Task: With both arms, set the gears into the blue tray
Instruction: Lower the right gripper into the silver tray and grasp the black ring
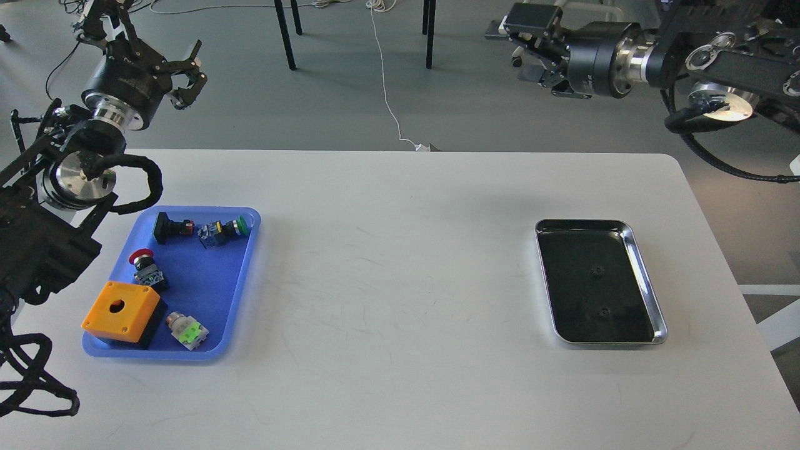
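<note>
Since both gears point(598, 271) lie on the dark floor of the silver tray point(650, 284) at the right of the frame, one above the other and apart, nothing of the task looks done yet. At lower left on the white counter point(400, 262), the blue tray point(240, 294) holds only button switches point(226, 230) and an orange box point(119, 310); no gear shows in it. Raised at upper left, off the counter, the left tool point(181, 75) has its fingers spread wide and empty. At upper right the right tool point(531, 44) hangs well above the silver tray; it is wide open. Both gears remain to be picked and carried across.
</note>
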